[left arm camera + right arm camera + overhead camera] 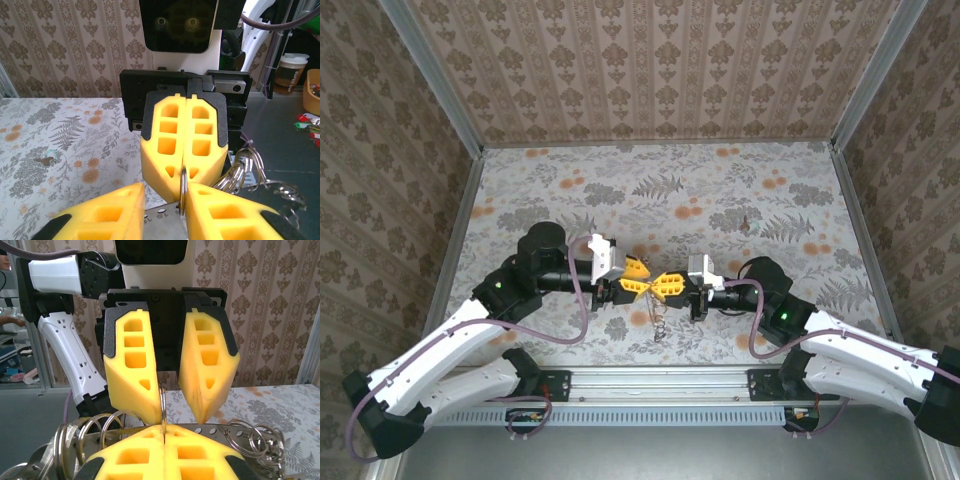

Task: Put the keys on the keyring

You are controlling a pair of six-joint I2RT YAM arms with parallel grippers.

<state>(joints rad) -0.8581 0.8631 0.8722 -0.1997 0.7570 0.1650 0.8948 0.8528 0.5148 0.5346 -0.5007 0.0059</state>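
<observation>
My two grippers meet tip to tip over the middle of the table. The right gripper is shut on one thin split ring of the keyring, edge-on between its yellow pads. That ring stands in the gap of my left gripper, against the inside of one finger; the left jaws are apart. The ring meets a flat metal strip that carries more rings. A thin chain of rings dangles below. What looks like a small key lies on the cloth, far right.
The flowered tablecloth is bounded by papered walls at the back and sides and an aluminium rail at the near edge. Purple cables loop beside both arms. Beyond the table stand a cup and a yellow bin.
</observation>
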